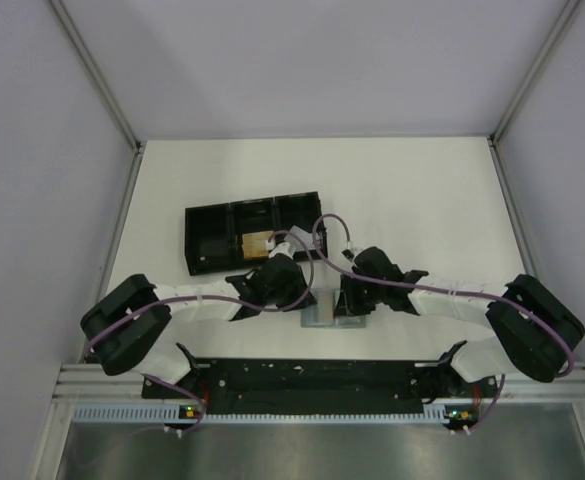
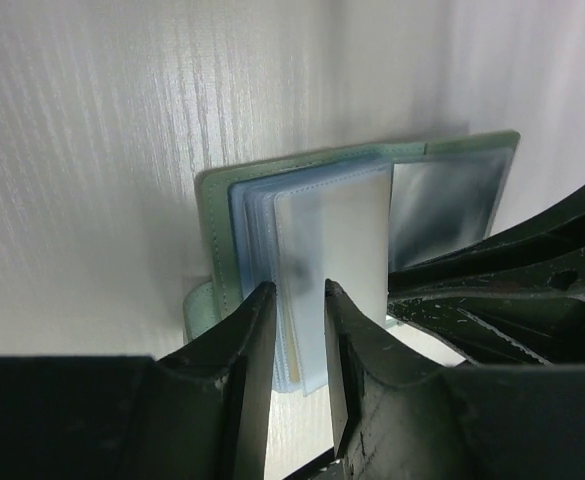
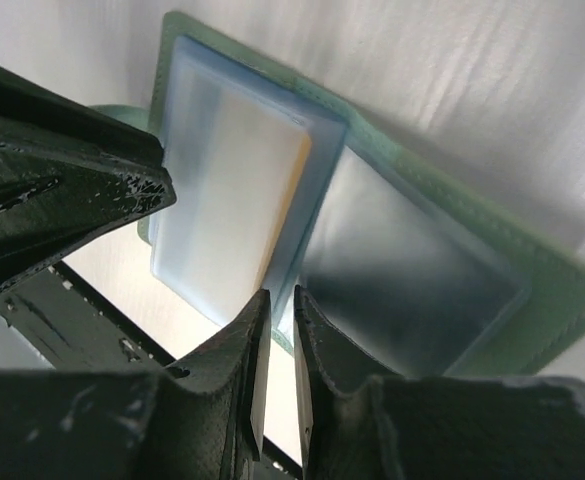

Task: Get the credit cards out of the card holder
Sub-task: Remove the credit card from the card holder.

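Much of the card holder [image 1: 317, 317] hides beneath both pincers [image 1: 302, 292] [image 1: 350, 300] overhead.

On the left wrist view, I've got the card holder [image 2: 217, 250] cover: soft, matt, pale-green leatherette with a stitched edge. Its plastic sleeves [image 2: 332, 240] are frosted and translucent, with a slight sheen. Over on the right wrist view, a credit card [image 3: 237, 170] shows through one sleeve, smooth and tan but blurred. The table [image 2: 92, 150] is matt white with a fine streaked grain. The left gripper [image 2: 299, 292] and right gripper [image 3: 281, 295] are rough black plastic, scuffed pale along the edges. Further back on the left, the tray [image 1: 232, 205] looks like matt black plastic.
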Controlling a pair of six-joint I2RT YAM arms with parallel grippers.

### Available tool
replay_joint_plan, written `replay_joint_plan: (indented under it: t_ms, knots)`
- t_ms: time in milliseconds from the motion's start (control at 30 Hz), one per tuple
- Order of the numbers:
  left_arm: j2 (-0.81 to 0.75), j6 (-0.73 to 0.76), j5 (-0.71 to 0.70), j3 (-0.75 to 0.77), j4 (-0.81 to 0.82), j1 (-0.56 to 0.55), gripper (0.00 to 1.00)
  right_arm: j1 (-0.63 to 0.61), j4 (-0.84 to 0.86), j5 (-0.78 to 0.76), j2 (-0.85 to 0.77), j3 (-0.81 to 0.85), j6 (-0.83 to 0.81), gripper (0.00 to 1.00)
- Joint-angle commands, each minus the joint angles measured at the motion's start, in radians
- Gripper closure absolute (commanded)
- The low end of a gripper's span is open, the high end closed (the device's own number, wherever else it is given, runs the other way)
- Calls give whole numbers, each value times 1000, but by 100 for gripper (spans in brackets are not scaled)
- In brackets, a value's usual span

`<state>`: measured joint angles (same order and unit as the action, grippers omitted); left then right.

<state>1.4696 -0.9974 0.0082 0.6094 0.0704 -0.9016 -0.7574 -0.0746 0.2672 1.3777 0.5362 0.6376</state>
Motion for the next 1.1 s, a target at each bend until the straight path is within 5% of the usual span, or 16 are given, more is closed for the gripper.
replay_joint_plan:
  t_ms: [0, 167, 467, 833, 1067]
  knots:
    - [-48, -10, 16, -17, 42, -2, 70, -37, 49, 1, 3, 64, -9, 84]
    - [-64, -7, 26, -17, 37, -2, 70, -39, 12, -71, -35, 61, -4, 80]
    - [-180, 9, -89, -72, -38, -2, 61, -147, -148, -263, -125, 157, -95, 36]
    - [-215, 48, -221, -88, -165, 4, 54, -256, -214, -427, 47, 272, -121, 20]
    - [-140, 57, -189, -83, -146, 9, 57, -298, -264, -497, 135, 321, -130, 19]
